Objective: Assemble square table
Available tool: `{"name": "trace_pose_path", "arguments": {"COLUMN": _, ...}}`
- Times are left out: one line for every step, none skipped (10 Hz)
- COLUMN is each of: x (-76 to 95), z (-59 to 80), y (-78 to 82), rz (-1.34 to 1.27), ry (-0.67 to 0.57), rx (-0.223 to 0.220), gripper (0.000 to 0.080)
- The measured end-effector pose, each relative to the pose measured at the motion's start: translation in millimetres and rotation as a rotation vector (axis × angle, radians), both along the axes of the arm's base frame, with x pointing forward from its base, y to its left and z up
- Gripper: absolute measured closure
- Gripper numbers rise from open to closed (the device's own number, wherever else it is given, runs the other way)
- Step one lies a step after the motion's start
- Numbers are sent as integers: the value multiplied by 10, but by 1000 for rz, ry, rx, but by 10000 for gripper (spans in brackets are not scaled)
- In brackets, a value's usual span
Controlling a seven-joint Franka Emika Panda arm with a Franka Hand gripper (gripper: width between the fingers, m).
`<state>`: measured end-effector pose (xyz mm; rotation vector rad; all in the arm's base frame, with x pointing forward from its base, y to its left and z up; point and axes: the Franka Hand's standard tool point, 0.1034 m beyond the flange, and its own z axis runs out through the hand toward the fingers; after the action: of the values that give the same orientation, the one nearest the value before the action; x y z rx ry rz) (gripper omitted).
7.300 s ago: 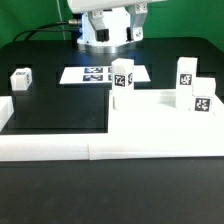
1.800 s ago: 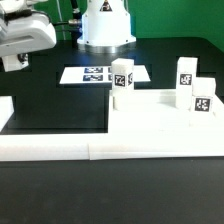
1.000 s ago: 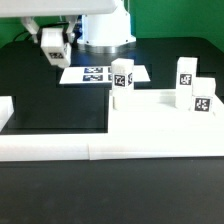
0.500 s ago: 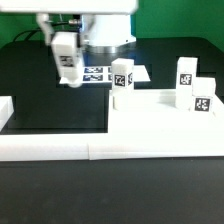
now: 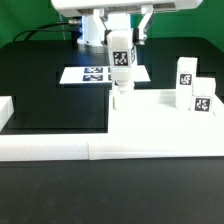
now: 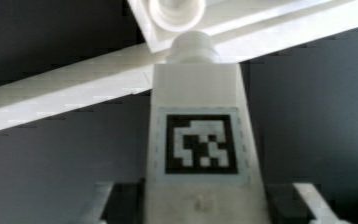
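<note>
My gripper is shut on a white tagged leg and holds it upright, a finger on each side of it. The leg hangs over the front left corner of the square table's white slab. In the wrist view its rounded tip points at a round hole in the slab. Two more tagged legs stand on the slab at the exterior view's right. The held leg mostly hides whatever stands behind it.
The marker board lies on the black table behind the slab. A low white border wall runs along the front, with a short piece at the exterior view's left. The robot base stands at the back.
The gripper has carried the leg from the exterior view's left to the right, and the leg now hangs over the slab's corner. Its grip was open before and is now shut.
</note>
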<state>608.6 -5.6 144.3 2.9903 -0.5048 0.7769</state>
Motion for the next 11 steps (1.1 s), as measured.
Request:
{"name": "trace_pose_path", "arguments": {"x": 0, "z": -1, "y": 1, "rz": 1, "ry": 0, "rx": 0, "gripper": 507}}
{"name": "trace_pose_path", "arguments": {"x": -12, "z": -32, "y": -31, "rz": 7, "ry": 0, "rx": -11, "gripper": 507}}
{"name": "trace_pose_path", "arguments": {"x": -39, "z": -124, "y": -103, "rz": 23, "ry": -28, "rx": -51, "gripper": 507}}
{"name": "trace_pose_path", "arguments": {"x": -37, "z": -236, "y": -68, "rz": 35, "ry": -26, "rx": -69, "gripper": 507}}
{"name": "trace_pose_path", "arguments": {"x": 0, "z": -291, "y": -33, "rz": 38, "ry": -29, "rx": -75, "gripper": 507}}
{"name": "trace_pose_path", "arguments": {"x": -3, "z": -306, "y": -62, "rz": 38, "ry": -26, "rx": -78, "gripper": 507}}
{"name": "trace_pose_path", "arguments": {"x": -8, "z": -327, "y": -45, "rz": 41, "ry": -23, "rx": -77, "gripper": 507}}
{"name": "trace_pose_path", "arguments": {"x": 9, "z": -348, "y": -15, "rz": 46, "ry": -22, "rx": -77, "gripper": 507}}
{"name": "trace_pose_path", "arguments": {"x": 31, "z": -382, "y": 9, "rz": 50, "ry": -21, "rx": -80, "gripper": 507}}
{"name": "trace_pose_path", "arguments": {"x": 46, "z": -422, "y": 31, "rz": 55, "ry": -18, "rx": -83, "gripper": 507}}
{"name": "trace_pose_path", "arguments": {"x": 52, "z": -437, "y": 57, "rz": 60, "ry": -16, "rx": -85, "gripper": 507}}
